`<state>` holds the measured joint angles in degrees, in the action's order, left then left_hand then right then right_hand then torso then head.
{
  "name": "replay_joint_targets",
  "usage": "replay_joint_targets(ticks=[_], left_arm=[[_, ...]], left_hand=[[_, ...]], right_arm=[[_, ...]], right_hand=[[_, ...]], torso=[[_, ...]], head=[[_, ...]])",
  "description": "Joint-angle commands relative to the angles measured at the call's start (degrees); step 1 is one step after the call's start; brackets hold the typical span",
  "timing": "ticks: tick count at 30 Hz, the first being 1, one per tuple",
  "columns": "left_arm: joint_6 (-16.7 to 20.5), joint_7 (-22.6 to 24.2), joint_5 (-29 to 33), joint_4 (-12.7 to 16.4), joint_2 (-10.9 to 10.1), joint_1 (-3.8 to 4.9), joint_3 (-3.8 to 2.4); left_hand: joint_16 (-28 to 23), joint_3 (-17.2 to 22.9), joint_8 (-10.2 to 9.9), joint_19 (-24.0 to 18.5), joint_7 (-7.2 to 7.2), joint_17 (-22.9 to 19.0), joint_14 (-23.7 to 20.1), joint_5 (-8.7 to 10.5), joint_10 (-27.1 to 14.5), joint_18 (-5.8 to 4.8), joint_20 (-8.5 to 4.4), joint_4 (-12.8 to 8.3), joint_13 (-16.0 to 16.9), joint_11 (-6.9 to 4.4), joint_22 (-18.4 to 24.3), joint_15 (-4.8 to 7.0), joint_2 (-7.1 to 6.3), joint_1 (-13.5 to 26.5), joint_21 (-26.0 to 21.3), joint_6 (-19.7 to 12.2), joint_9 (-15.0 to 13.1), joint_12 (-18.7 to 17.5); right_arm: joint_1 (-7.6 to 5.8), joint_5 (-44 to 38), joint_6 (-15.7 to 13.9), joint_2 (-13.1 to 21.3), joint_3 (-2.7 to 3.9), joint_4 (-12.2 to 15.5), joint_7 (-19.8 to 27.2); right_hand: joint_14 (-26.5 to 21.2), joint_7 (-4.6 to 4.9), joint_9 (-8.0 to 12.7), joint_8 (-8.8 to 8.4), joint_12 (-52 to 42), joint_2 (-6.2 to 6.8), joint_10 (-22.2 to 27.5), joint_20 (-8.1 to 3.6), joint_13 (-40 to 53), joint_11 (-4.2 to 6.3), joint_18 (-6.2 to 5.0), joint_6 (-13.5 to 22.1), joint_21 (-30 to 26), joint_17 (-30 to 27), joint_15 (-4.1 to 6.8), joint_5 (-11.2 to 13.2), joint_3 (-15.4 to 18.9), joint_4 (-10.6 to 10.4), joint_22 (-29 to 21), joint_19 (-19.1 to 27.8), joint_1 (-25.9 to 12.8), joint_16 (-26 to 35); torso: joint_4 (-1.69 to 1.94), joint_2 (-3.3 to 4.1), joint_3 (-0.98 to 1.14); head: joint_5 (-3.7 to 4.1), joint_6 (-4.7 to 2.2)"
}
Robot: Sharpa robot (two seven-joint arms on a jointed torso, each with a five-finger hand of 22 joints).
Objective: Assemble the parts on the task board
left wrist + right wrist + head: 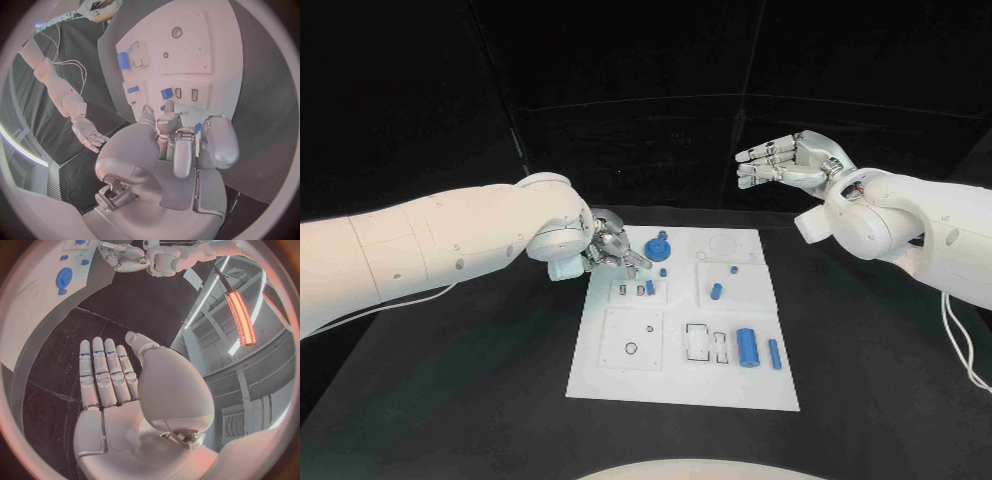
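The board (pixel 687 385) lies on the table (pixel 473 400), straight before me. My left robot hand (pixel 610 248) sits at the board's far left corner, just left of the gear (pixel 658 245). My right robot hand (pixel 783 162) hangs beyond the board's far right corner, well apart from it. Near the board's middle stands a small peg (pixel 715 292). At the near right lie the cylinder (pixel 749 347) and, just right of it, a thin pin (pixel 775 352).
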<state>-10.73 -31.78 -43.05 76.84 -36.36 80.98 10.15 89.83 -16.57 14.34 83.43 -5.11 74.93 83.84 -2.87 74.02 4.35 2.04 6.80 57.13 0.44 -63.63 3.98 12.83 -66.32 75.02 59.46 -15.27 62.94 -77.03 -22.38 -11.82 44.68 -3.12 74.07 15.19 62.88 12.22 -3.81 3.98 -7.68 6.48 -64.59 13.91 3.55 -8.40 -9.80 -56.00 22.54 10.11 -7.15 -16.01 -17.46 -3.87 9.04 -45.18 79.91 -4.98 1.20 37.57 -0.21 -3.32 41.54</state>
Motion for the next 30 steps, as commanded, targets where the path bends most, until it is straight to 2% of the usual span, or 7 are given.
replay_joint_targets(ticks=[1, 10, 15, 21, 23, 26, 30], left_arm=[[-1.3, -2.9, -4.1, -0.7, 0.9, 0.17, 0.01], [-1.3, -3.2, -5.8, -1.6, 3.1, 0.17, 0.05], [-2.8, -3.3, -6.7, -2.7, 4.5, 0.10, 0.16], [-4.2, -3.5, -8.1, -3.9, 5.9, -0.12, 0.37], [-4.2, -3.5, -8.2, -4.4, 6.4, -0.18, 0.41], [-4.4, -3.6, -8.3, -5.3, 7.0, -0.30, 0.45], [-4.9, -3.6, -8.1, -6.4, 7.7, -0.43, 0.46]], left_hand=[[0.2, 0.2, 0.4, -0.4, -0.01, 15.0, 6.2, 0.17, -0.5, 0.35, 0.17, 0.0, -0.3, 0.11, -0.3, -0.41, 0.41, 0.0, -0.2, -0.5, -0.2, -0.4], [0.2, -0.4, 2.0, -0.4, 0.23, 15.1, 6.2, 0.17, -0.9, 0.29, 0.29, 0.0, -0.1, -0.01, -0.8, -0.41, -0.36, 0.6, 0.0, -0.3, -1.7, -0.2], [0.2, -0.9, 3.3, -0.5, 0.47, 15.1, 6.2, 0.17, -1.1, 0.35, 0.23, 0.3, 0.1, -0.19, -0.6, -0.27, -0.72, 1.1, -0.1, -0.2, -2.7, -0.1], [0.2, -1.1, 4.4, -0.5, 0.64, 15.1, 6.2, 0.17, -1.3, 0.38, 0.13, 0.4, 0.0, -0.34, -0.5, -0.15, -0.81, 1.4, -0.2, -0.3, -3.7, -0.1], [0.2, -1.2, 4.6, -0.5, 0.67, 15.1, 6.2, 0.17, -1.4, 0.38, 0.10, 0.4, 0.0, -0.37, -0.5, -0.13, -0.88, 1.5, -0.2, -0.5, -4.0, -0.2], [0.2, -1.3, 4.9, -0.5, 0.68, 15.1, 6.2, 0.17, -1.4, 0.38, 0.08, 0.5, 0.0, -0.38, -0.5, -0.11, -0.97, 1.7, -0.2, -0.7, -4.3, -0.2], [0.2, -1.4, 5.0, -0.5, 0.69, 15.1, 6.2, 0.17, -1.4, 0.38, 0.07, 0.5, 0.0, -0.39, -0.5, -0.10, -1.01, 1.7, -0.2, -0.8, -4.4, -0.2]], right_arm=[[-0.18, -1.2, -0.4, -0.1, 0.05, 0.2, 0.8], [-0.19, -1.6, -1.5, -0.2, 0.04, 1.6, 0.6], [-0.19, -1.6, -2.7, -0.4, 0.04, 2.1, 1.0], [-0.19, -1.6, -3.5, -0.6, 0.03, 2.3, 1.3], [-0.19, -1.6, -3.6, -0.7, 0.03, 2.2, 1.3], [-0.19, -1.5, -3.7, -1.0, 0.03, 2.1, 1.3], [-0.18, -1.5, -3.7, -1.3, 0.03, 2.0, 1.4]], right_hand=[[0.3, 0.36, 0.0, -0.22, 0.2, -0.05, -0.1, 0.07, 0.0, -0.42, -0.73, 0.1, -0.3, -0.1, 0.04, 0.2, -0.1, 0.2, -0.1, -0.5, -0.6, 0.4], [-0.5, 0.96, 0.0, -0.28, 1.1, 0.10, 1.3, 0.58, 0.0, -1.13, -0.66, 1.3, -3.1, -1.9, -0.61, 0.4, 1.4, 0.2, -1.8, -1.0, -1.4, 1.3], [-1.0, 1.29, 0.0, -0.29, 1.4, 0.28, 2.6, 0.88, 0.0, -1.58, -0.69, 2.7, -4.7, -3.2, -0.93, 0.3, 3.1, 0.4, -2.8, -1.5, -1.9, 1.0], [-1.0, 1.43, 0.0, -0.24, 1.2, 0.10, 3.4, 0.96, 0.1, -1.78, -0.70, 3.4, -5.6, -3.9, -1.02, 0.2, 4.7, 0.4, -3.3, -2.1, -2.2, 0.8], [-1.0, 1.49, 0.0, -0.24, 1.2, 0.01, 3.5, 0.98, 0.1, -1.82, -0.70, 3.5, -5.7, -4.0, -1.05, 0.2, 5.0, 0.4, -3.4, -2.2, -2.2, 0.8], [-1.1, 1.72, 0.0, -0.19, 0.9, -0.45, 3.9, 1.04, 0.1, -1.95, -0.70, 3.8, -6.4, -4.6, -1.19, 1.0, 6.1, 0.5, -3.8, -2.5, -2.3, 0.7], [-1.4, 1.88, 0.0, -0.19, 0.7, -0.86, 4.3, 1.15, 0.1, -2.15, -0.66, 4.1, -7.0, -5.1, -1.31, 1.6, 7.2, 0.6, -4.2, -2.7, -2.3, 0.8]], torso=[[-0.11, 0.07, -0.03], [-0.25, 0.32, 0.06], [-0.27, 0.30, -0.03], [-0.22, 0.27, 0.12], [-0.18, 0.28, 0.09], [-0.31, 0.27, 0.02], [-0.31, 0.28, 0.07]], head=[[0.04, 0.34], [0.09, 0.33], [0.19, 0.62], [-0.01, 0.77], [0.02, 0.86], [-0.39, 0.90], [-0.25, 0.85]])
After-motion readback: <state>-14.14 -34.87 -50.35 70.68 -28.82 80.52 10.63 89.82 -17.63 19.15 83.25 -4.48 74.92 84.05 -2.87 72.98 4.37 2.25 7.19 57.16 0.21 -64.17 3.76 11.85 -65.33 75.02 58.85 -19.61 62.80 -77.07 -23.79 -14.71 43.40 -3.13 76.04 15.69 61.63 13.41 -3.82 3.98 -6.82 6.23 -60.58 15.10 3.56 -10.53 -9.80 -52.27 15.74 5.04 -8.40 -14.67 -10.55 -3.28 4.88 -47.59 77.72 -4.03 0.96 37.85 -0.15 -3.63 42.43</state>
